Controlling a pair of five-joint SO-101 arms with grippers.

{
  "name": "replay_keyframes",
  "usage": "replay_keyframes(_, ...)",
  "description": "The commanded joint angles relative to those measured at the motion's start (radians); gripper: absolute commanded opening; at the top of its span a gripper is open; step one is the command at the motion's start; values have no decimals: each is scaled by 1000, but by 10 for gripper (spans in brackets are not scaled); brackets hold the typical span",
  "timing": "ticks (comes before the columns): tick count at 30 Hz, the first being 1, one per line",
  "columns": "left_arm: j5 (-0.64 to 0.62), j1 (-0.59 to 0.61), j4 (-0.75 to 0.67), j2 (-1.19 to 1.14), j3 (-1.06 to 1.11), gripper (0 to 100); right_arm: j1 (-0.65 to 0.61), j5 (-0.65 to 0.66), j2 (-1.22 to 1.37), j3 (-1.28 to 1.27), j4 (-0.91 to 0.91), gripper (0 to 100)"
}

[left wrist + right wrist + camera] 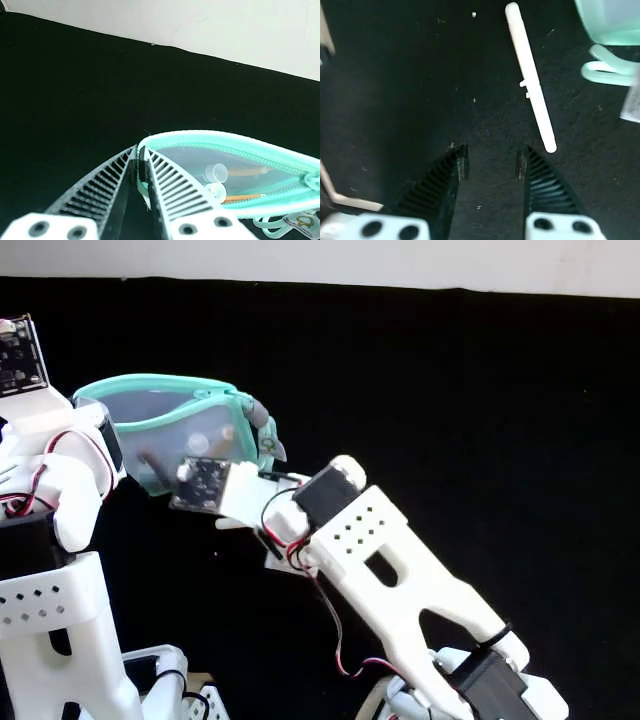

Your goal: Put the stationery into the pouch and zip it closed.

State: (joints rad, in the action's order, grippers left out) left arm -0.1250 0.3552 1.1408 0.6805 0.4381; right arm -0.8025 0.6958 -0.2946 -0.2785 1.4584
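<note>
Pouch (170,425) upper left of high view, unzipped, some items (217,172) inside, edge pinched by left gripper (139,152). White pen (530,80) on surface (395,75); right gripper (492,160) open near it. Pen, zipping left.

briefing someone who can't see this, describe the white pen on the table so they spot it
On the black table, look just ahead of the open right gripper, beside the mint-edged pouch. The white pen lies flat there: thin, straight, all white, unlike the looped mint strap beside it.
</note>
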Motion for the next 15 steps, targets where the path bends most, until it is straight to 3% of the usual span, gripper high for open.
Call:
replay_keyframes(1, 6, -5, 14, -56, 15, 7, 25, 114, -39, -108, -102, 159)
replay_keyframes(12, 6, -5, 14, -56, 15, 7, 25, 279, -31, -311, -421, 165)
replay_keyframes(15, 6, -5, 14, -56, 15, 7, 25, 327, -28, -340, -489, 211)
